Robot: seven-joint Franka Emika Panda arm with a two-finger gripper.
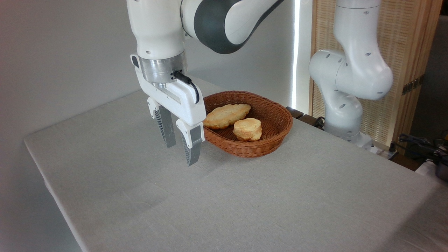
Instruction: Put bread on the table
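The bread, a small round golden bun with a lumpy edge, lies inside a brown wicker basket at the back of the table, which is covered with a light grey-beige cloth. My gripper hangs to the left of the basket, above the cloth, fingers pointing down. It is open and holds nothing. It stands apart from the bun, roughly a hand's width to its left.
A longer braided golden loaf lies in the basket behind the bun. The arm's white base stands at the back right beside a wooden slatted panel. Cables and dark gear sit at the far right edge.
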